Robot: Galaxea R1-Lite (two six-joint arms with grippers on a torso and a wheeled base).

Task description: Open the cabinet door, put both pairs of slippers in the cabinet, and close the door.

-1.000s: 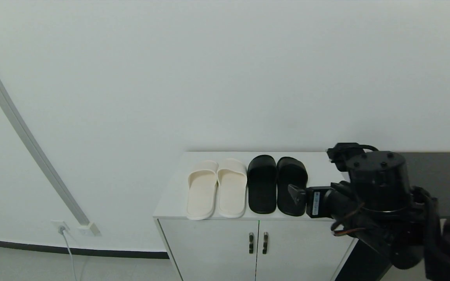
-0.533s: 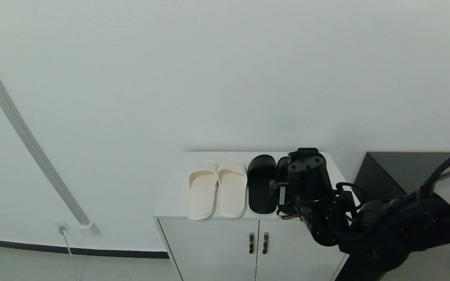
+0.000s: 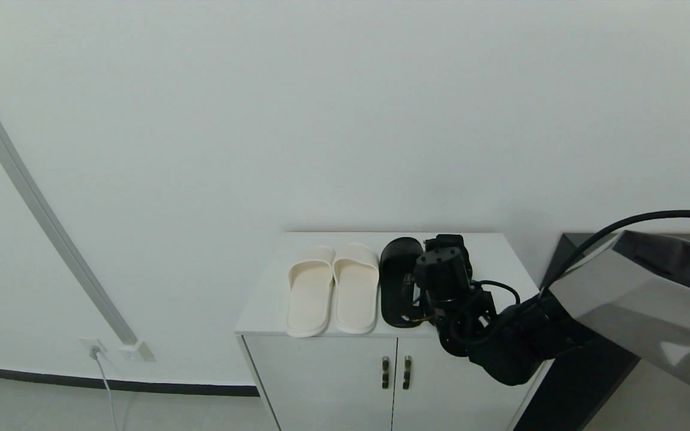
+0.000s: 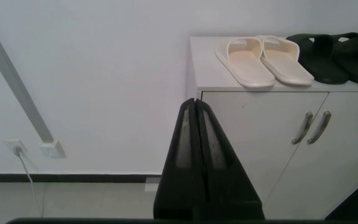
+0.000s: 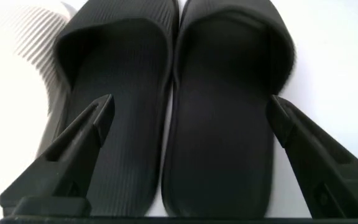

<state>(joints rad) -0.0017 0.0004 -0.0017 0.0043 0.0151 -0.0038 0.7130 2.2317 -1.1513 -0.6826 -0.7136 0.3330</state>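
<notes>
The right gripper (image 5: 189,106) stood open over the black slippers (image 5: 229,118). Its 2 fingers (image 5: 73,162) were spread wide enough to span most of the pair. 1 tip lay over the outer part of the slipper on the robot's left, and the other lay at the outer edge of the slipper on the robot's right. Whether either tip touched a slipper could not be told, and nothing was held between them. The 2 black slippers lay side by side, touching along their inner edges, with their strap ends farther from the gripper's wrist.

The white slippers (image 3: 333,287) sat just beside the black pair, on the robot's left of the right gripper. Both pairs were on top of the cabinet (image 3: 267,305). Below the right gripper the 2 doors (image 3: 321,383) were shut. Their 2 handles (image 3: 385,372) stood upright, close together on either side of the centre seam.

The left gripper (image 4: 196,106) was closed, its fingers pressed flat together with nothing between them. It was well apart from the cabinet, whose front and top lay ahead of its tips.

A wall socket (image 3: 92,346) with a cable plugged in sat low on the wall, well to the robot's left of both grippers. Grey trunking (image 3: 33,197) slanted up the wall above it. A dark unit (image 3: 578,383) stood beside the cabinet, behind the right arm.
</notes>
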